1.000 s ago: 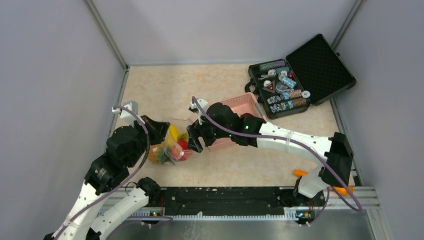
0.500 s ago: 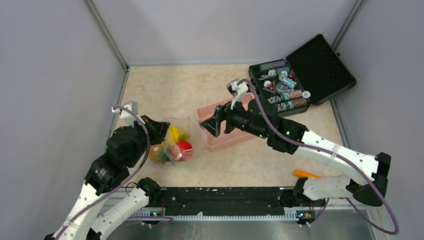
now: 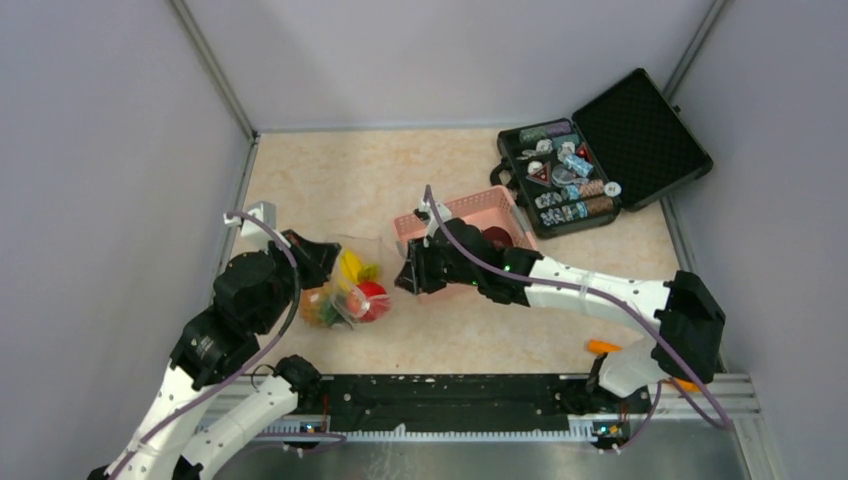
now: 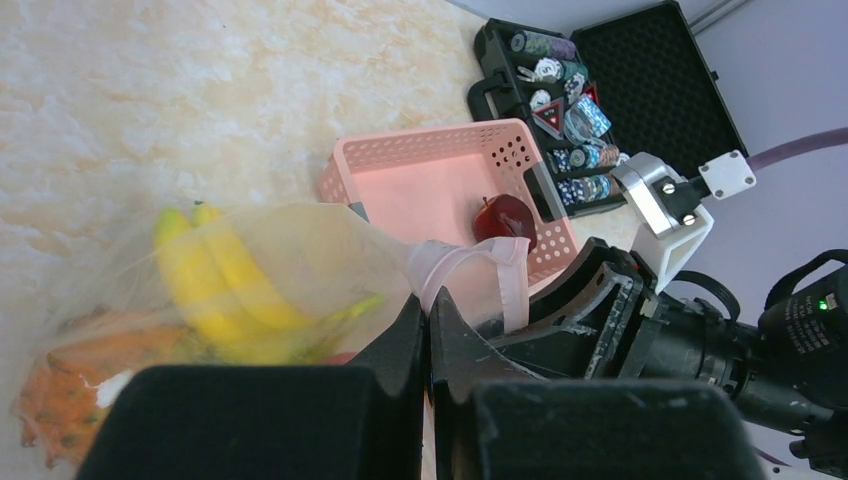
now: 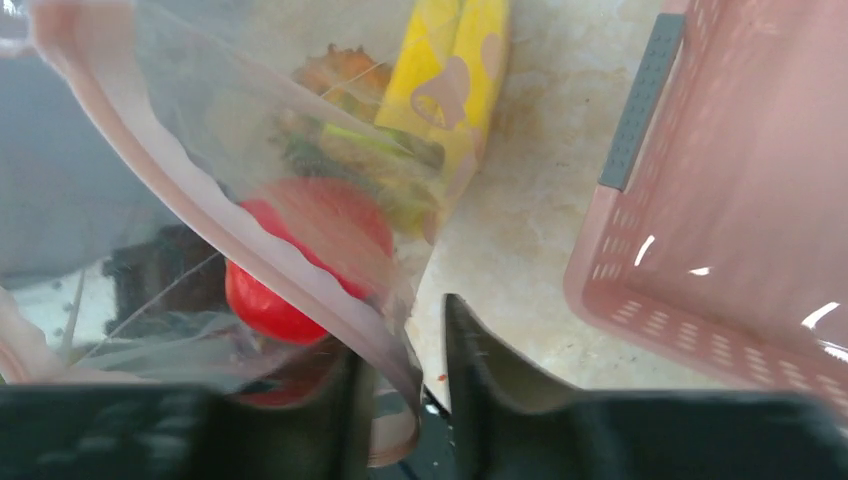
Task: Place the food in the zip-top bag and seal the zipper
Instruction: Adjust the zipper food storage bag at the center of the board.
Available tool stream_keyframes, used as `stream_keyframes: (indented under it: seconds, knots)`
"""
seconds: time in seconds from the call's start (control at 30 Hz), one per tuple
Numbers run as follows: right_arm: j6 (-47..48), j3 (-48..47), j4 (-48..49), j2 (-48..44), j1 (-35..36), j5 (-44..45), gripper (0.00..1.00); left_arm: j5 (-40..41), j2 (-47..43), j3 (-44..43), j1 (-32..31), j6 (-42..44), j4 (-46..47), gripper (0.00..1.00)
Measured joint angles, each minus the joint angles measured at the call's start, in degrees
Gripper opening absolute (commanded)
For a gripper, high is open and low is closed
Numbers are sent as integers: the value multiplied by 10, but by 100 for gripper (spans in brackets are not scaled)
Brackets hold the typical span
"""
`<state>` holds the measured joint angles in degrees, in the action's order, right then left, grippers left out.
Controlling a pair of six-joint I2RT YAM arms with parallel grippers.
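Note:
The clear zip-top bag (image 3: pixel 345 292) lies left of centre. It holds the yellow banana bunch (image 4: pixel 220 280), the pineapple (image 4: pixel 70 400) and a red fruit (image 5: pixel 290 260). My left gripper (image 4: pixel 430 305) is shut on the pale-pink zipper (image 4: pixel 470 265) at the bag's mouth. At the bag's right edge, my right gripper (image 5: pixel 405 370) has its jaws apart. The zipper strip (image 5: pixel 250 240) runs down into their gap against the left finger, and the right finger stands off it. A dark maroon fruit (image 4: pixel 505 218) sits in the pink basket (image 4: pixel 430 185).
The pink basket (image 3: pixel 455 212) stands just right of the right gripper (image 3: pixel 403 275). An open black case (image 3: pixel 600 150) of small trinkets is at the back right. An orange stick (image 3: pixel 600 347) lies near the right arm's base. Grey walls enclose the table.
My right gripper left the bag, rose over the pink basket, then came back down to the bag's right edge with its jaws narrower. The left gripper has held still.

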<state>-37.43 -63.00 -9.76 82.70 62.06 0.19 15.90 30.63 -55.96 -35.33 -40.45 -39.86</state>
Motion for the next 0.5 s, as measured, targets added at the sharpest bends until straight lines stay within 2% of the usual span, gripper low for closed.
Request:
stream_keyframes:
  seconds: [0.07, 0.2, 0.3, 0.5]
  knots:
    - [-3, 0, 2, 5, 0, -7, 0, 0, -1, 0, 0, 0, 0, 0]
    - [9, -25, -6, 7, 0, -13, 0, 2, -2, 2, 0, -2, 0, 0]
    - [33, -82, -23, 12, 0, -14, 0, 24, -13, 2, 0, -13, -1, 0]
    - [66, -191, 3, 18, 0, -49, 0, 121, -58, -38, 0, -12, -50, 0]
